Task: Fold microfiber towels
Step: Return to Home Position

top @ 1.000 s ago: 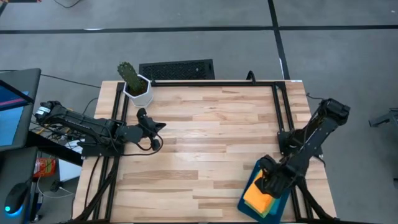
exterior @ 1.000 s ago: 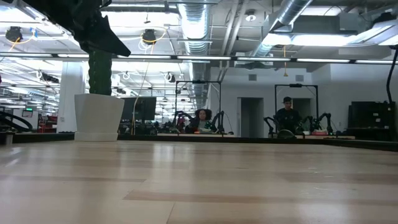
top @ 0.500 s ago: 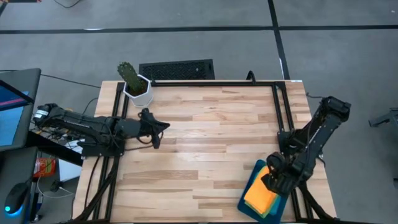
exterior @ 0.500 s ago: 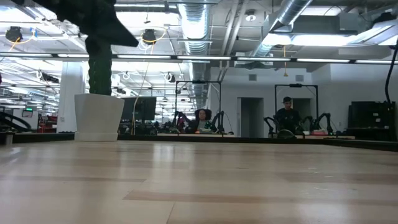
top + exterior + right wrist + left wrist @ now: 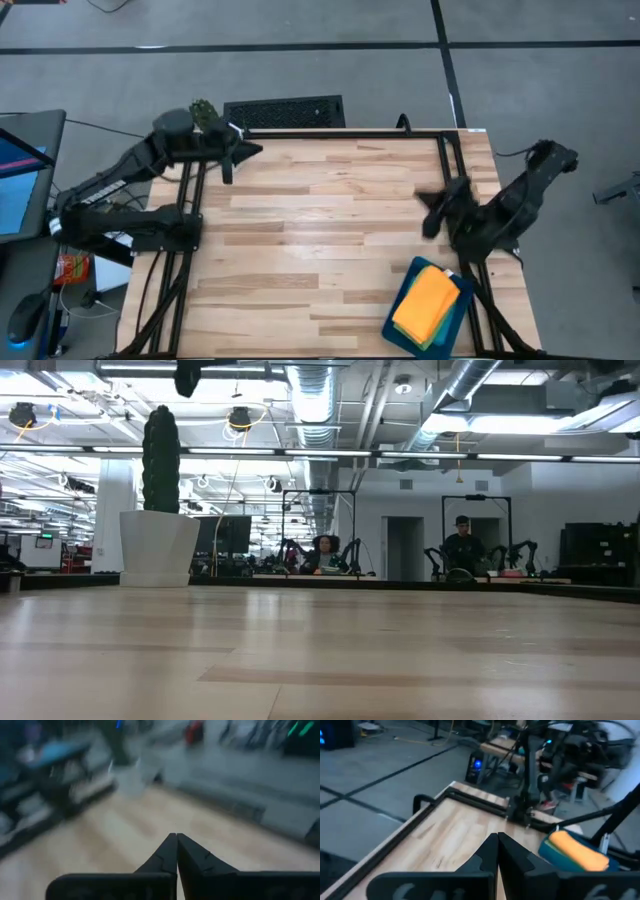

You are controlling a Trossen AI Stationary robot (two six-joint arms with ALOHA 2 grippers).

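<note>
Looking from above, the folded orange towel (image 5: 428, 303) lies on top inside the teal tray (image 5: 392, 328), at a table corner on the right arm's side. The right gripper (image 5: 432, 208) hangs high over the table, well clear of the tray, and the left gripper (image 5: 238, 155) over the opposite corner. The low view shows a potted cactus (image 5: 160, 510) on the wooden table (image 5: 320, 660). Each wrist view shows its own fingers pressed together, holding nothing.
</note>
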